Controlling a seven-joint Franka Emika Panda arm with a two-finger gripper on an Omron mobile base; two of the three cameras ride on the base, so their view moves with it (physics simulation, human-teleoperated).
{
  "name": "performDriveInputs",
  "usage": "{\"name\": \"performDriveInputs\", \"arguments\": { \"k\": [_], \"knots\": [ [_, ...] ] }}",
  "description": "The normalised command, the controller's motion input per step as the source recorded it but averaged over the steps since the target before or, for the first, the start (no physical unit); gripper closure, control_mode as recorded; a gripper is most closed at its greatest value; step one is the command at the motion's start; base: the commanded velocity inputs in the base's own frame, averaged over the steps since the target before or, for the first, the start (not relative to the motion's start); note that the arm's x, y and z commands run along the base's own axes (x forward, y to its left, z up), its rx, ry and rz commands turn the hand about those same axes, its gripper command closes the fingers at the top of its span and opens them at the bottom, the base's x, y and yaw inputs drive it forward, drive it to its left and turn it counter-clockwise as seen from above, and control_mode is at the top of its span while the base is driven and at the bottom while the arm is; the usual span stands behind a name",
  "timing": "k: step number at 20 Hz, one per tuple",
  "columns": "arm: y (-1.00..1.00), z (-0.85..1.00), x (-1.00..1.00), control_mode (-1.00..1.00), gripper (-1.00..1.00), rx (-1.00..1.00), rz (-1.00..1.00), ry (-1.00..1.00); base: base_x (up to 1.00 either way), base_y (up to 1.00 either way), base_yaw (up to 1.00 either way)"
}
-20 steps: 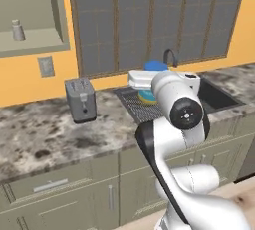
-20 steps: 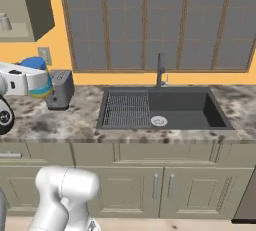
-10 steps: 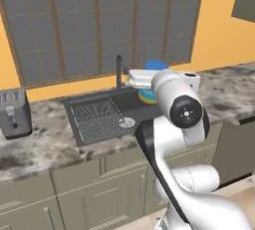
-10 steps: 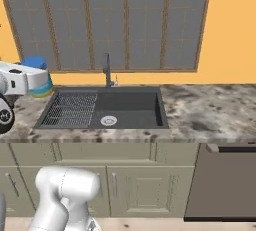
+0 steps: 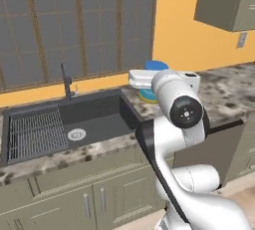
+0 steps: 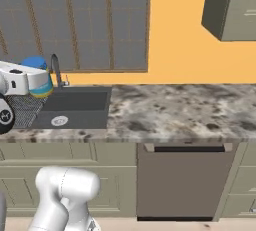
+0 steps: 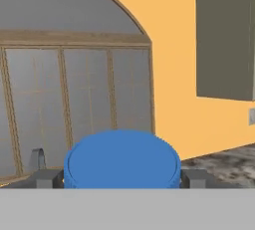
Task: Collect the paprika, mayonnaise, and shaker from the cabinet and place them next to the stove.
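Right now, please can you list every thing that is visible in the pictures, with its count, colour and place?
mayonnaise: one, blue lid, yellowish body, held between the claw's fingers, above the counter.
sink: one, dark grey, set into the counter under the window.
faucet: one, dark, behind the sink.
drying rack: one, grey wire, in the left part of the sink.
counter: one, speckled grey stone, along the wall.
window: one, grey panes, above the sink.
wall cabinet: one, olive, upper right.
dishwasher: one, grey-brown, under the counter.
claw: one, dark tips, shut on the mayonnaise.
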Motion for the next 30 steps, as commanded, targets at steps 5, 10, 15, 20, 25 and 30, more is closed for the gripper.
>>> {"name": "performDriveInputs", "arguments": {
  "k": [5,10,15,20,25,30],
  "knots": [
    [0.0,0.0,0.0,1.0,1.0,0.0,0.0,0.0,0.13,-1.0,0.0],
    [0.0,0.0,0.0,1.0,1.0,0.0,0.0,0.0,0.15,-1.0,0.0],
    [0.0,0.0,0.0,1.0,1.0,0.0,0.0,0.0,0.21,-1.0,0.0],
    [0.0,0.0,0.0,1.0,1.0,0.0,0.0,0.0,0.26,-1.0,0.0],
    [0.0,0.0,0.0,1.0,1.0,0.0,0.0,0.0,0.31,-1.0,0.0],
    [0.0,0.0,0.0,1.0,1.0,0.0,0.0,0.0,0.37,-0.93,0.02]
  ]
}}
